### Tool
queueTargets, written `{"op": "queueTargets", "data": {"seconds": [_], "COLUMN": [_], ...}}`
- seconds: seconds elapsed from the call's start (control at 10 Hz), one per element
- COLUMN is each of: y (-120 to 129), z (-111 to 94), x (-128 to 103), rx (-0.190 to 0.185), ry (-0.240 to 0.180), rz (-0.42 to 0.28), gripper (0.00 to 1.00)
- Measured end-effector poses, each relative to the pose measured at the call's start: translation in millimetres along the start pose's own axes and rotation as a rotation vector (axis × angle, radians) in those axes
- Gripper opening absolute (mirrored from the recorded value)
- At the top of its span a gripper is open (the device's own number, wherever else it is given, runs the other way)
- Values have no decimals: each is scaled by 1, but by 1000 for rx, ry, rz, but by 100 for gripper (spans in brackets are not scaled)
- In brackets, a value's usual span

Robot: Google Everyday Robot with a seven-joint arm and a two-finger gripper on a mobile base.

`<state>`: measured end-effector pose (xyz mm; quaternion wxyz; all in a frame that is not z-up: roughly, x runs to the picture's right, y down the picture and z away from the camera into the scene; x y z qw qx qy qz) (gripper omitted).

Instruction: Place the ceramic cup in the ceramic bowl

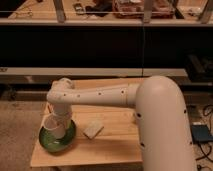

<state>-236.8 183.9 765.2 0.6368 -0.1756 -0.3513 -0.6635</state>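
Ceramic cup over the ceramic bowl, at my gripper.

My gripper sits over the ceramic bowl at the wooden table's left end. The ceramic cup is right at it, inside the bowl's rim; a pale sponge block lies beside, apart.

One ceramic cup is seen, set over the one ceramic bowl at the near left of the one wooden table. One pale block is counted just right of the bowl. One arm is present, and one gripper is found at the cup, above the bowl.
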Motion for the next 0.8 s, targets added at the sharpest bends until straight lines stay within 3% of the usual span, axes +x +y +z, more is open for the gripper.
{"op": "queueTargets", "data": {"seconds": [0.2, 0.5, 0.7, 0.8], "y": [-6, -18, -8, 1], "z": [-11, -60, -108, -121], "x": [4, 19, 34, 40], "rx": [13, 91, 130, 136], "ry": [21, 95, 185, 217], "rz": [5, 49, 110, 140], "gripper": [80, 80, 80, 80]}}
